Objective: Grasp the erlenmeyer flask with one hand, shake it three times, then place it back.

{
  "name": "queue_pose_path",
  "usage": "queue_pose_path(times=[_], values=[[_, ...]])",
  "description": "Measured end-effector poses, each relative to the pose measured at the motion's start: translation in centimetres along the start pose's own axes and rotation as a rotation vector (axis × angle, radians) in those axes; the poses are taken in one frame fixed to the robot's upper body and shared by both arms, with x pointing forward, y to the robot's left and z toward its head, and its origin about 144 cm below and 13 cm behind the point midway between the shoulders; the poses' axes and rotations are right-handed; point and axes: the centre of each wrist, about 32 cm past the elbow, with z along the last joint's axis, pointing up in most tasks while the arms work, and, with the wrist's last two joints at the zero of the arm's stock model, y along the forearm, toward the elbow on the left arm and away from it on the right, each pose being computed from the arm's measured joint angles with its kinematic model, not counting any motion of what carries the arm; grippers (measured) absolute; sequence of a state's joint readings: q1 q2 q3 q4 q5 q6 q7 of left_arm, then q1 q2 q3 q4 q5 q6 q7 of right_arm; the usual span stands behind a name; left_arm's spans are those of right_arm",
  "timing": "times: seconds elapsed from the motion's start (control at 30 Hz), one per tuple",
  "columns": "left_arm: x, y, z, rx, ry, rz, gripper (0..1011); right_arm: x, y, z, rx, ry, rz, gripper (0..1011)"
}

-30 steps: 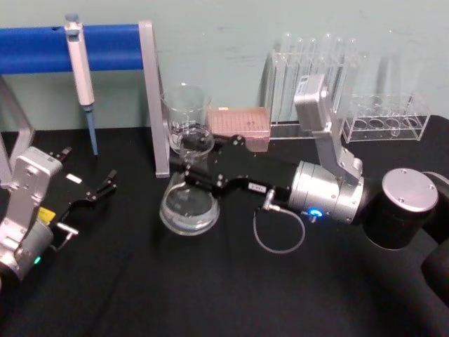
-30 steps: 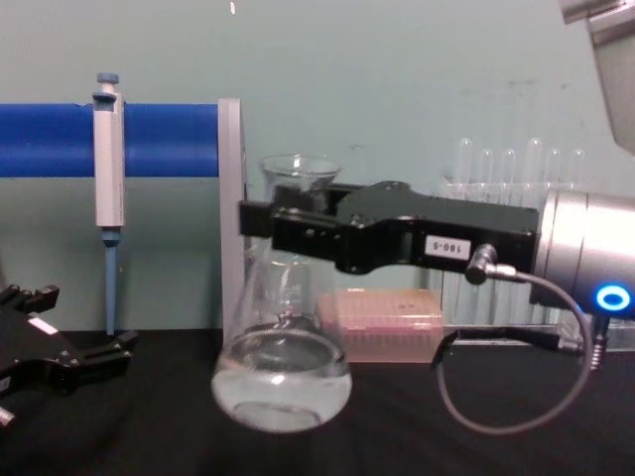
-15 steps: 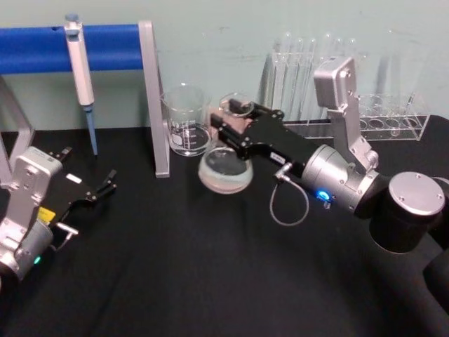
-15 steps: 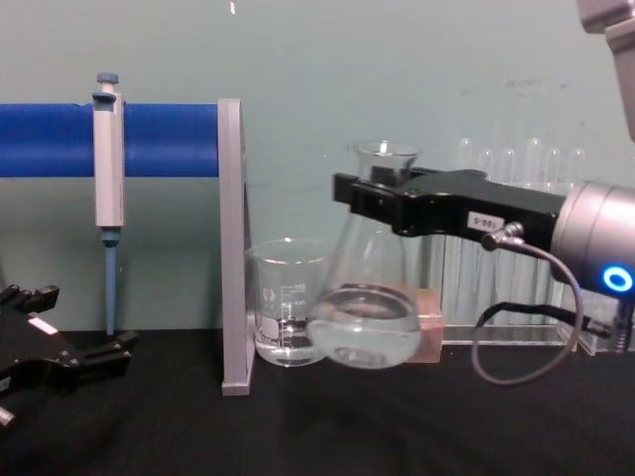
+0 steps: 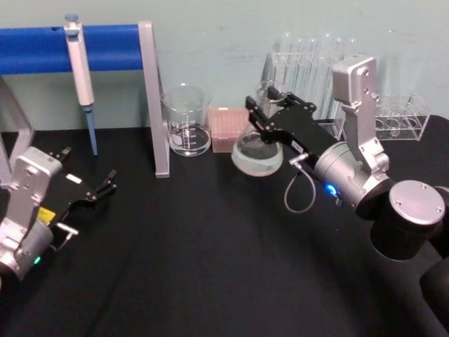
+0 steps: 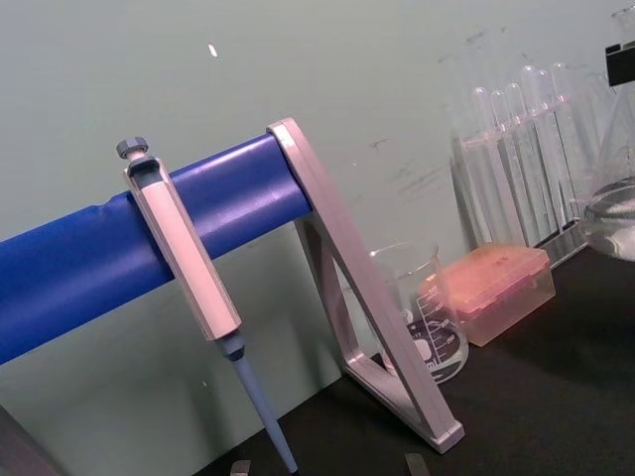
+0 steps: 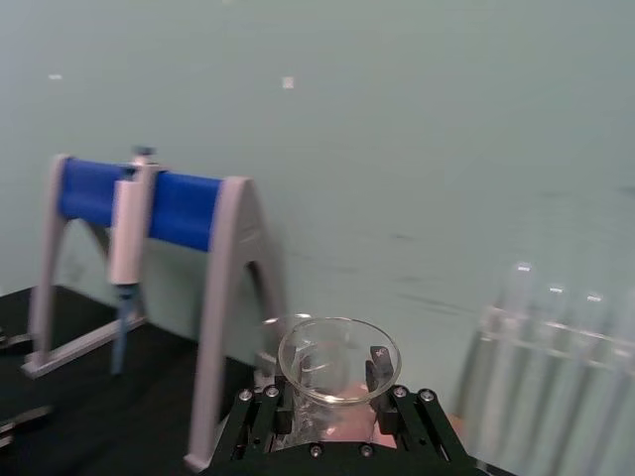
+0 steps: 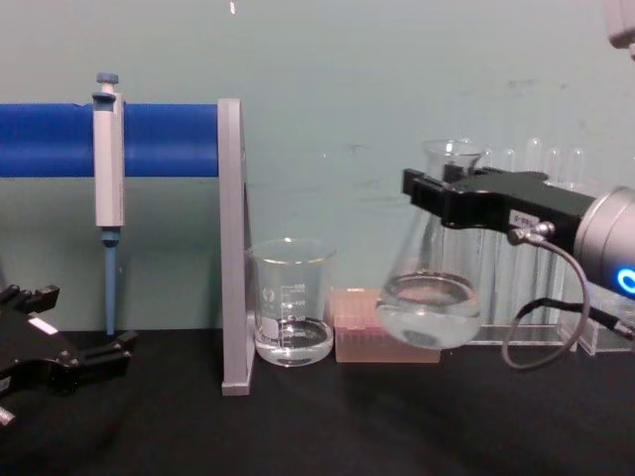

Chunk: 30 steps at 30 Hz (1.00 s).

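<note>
You see the right pincer [image 8: 444, 194] closed around the neck of the erlenmeyer flask [image 8: 430, 309], which hangs in the air above the black bench [image 8: 317, 426], nearly upright, with clear liquid in its wide base. The flask is to the right of the glass beaker [image 8: 291, 302], in front of the pink tip box [image 8: 355, 327] and the test tube rack [image 5: 302, 63]. Your left pincer [image 5: 90, 165] rests low at the left side of the bench, fingers spread apart and holding nothing.
</note>
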State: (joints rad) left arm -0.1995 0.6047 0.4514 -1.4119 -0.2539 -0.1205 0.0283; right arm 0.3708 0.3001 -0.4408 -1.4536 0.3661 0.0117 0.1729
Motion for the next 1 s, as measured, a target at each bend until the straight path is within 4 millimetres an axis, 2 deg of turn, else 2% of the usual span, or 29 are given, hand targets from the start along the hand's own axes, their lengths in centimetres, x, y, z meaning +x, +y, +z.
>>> queue_pose_path(times=[0.5, 1.0], values=[[0.00, 0.00, 0.00, 0.000, 0.000, 0.000, 1001, -0.05, 0.01, -0.17, 0.003, 0.010, -0.142, 449], [0.00, 0.00, 0.00, 0.000, 0.000, 0.000, 1001, 0.13, 0.25, -0.24, -0.005, 0.015, -0.130, 449]])
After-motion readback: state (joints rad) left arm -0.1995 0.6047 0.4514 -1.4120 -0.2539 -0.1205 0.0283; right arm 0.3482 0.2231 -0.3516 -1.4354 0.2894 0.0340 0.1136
